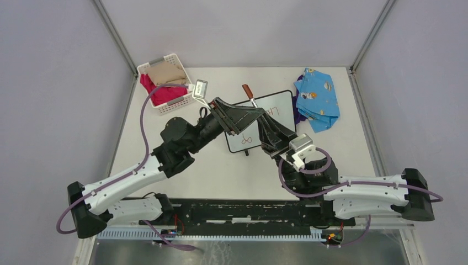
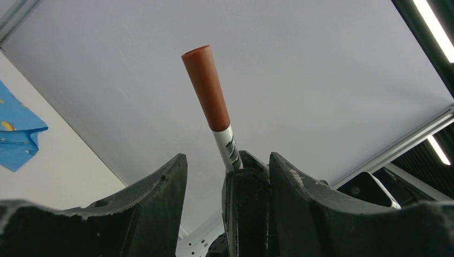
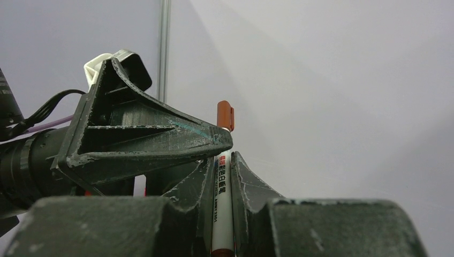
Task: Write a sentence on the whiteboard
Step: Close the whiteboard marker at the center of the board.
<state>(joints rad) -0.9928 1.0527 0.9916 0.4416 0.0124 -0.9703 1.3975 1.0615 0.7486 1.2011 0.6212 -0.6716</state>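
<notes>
Lying mid-table [image 1: 353, 143], the whiteboard [image 1: 282, 104] is partly hidden beneath both grippers. Above it, the right gripper [image 3: 222, 159] clamps a brown-capped marker [image 3: 223, 203] upright. The left gripper [image 2: 227, 160] has its fingers spread wide on either side of the marker. A blue cloth [image 1: 317, 99] lies just beside the board.

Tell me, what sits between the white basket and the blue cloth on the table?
The whiteboard, and above it a red-capped marker pinched in the right arm's fingers. The top view shows both.
</notes>
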